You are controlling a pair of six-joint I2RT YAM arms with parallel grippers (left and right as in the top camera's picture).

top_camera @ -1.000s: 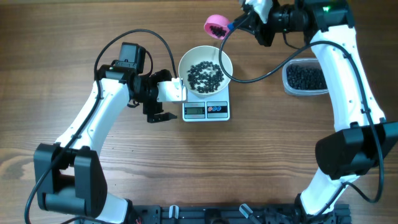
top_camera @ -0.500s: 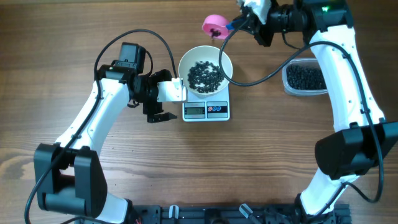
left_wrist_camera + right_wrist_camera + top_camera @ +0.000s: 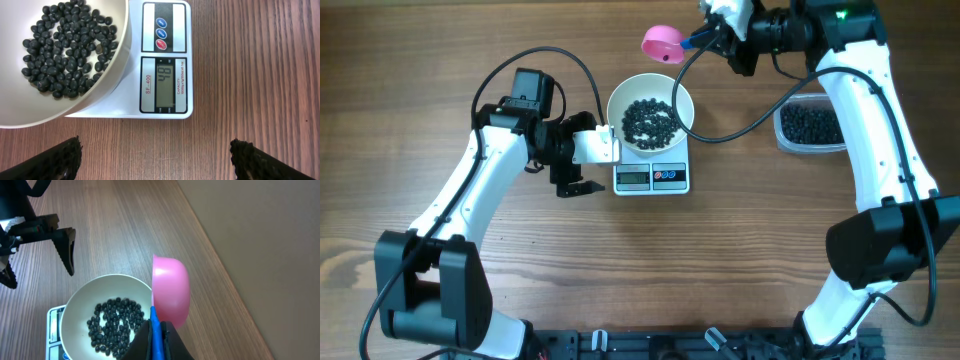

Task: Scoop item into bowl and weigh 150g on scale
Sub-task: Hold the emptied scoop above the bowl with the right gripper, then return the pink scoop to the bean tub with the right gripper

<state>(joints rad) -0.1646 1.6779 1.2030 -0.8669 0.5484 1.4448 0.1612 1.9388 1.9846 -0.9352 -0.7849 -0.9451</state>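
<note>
Left gripper: jaws wide apart and holding nothing. It sits at the left of the scale, pointed at it, with both fingertips off the table.

Right gripper: clamped on the blue handle of the pink scoop, at top centre of the overhead frame. The scoop cup is turned on its side, just past the bowl's upper rim. Hardly anything is left inside, though only its back shows in the wrist view.

White bowl sits on the scale, covering all but the display strip. Black beans lie in a loose single layer across the bowl's bottom.

More beans are in the clear tub, right of frame, well apart from the scale.

Display shows digits, sideways in the wrist view, probably two.
</note>
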